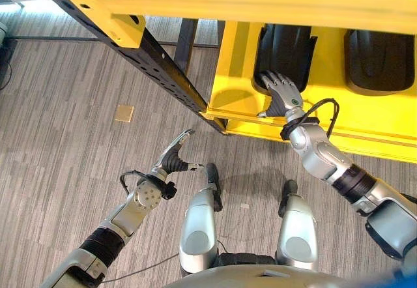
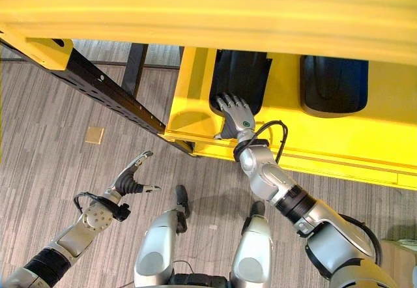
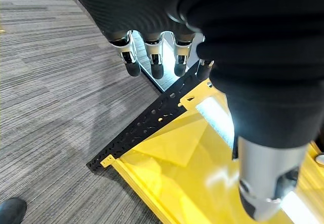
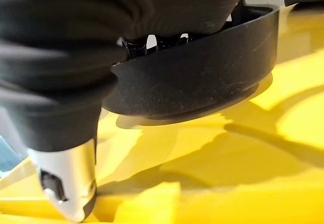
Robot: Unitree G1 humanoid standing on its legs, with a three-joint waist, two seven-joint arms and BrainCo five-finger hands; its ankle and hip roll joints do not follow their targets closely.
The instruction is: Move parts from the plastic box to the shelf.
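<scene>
Floor: grey striped floor (image 1: 58,171) on the left, with a small tan square (image 1: 124,113) on it.
My left hand: my left hand (image 1: 174,156) hangs low over the floor, near the black shelf post (image 1: 163,73); my fingers (image 3: 130,63) are straight and hold nothing.
Shelf: yellow shelf (image 1: 365,128) on the far right.
Parts: 2 black parts lie on it, the left part (image 1: 287,50) and the right part (image 1: 380,60), apart from each other.
My right hand: my right hand (image 1: 281,92) rests on the near end of the left part, fingers spread flat over its edge, thumb (image 4: 68,183) down on the shelf.
</scene>
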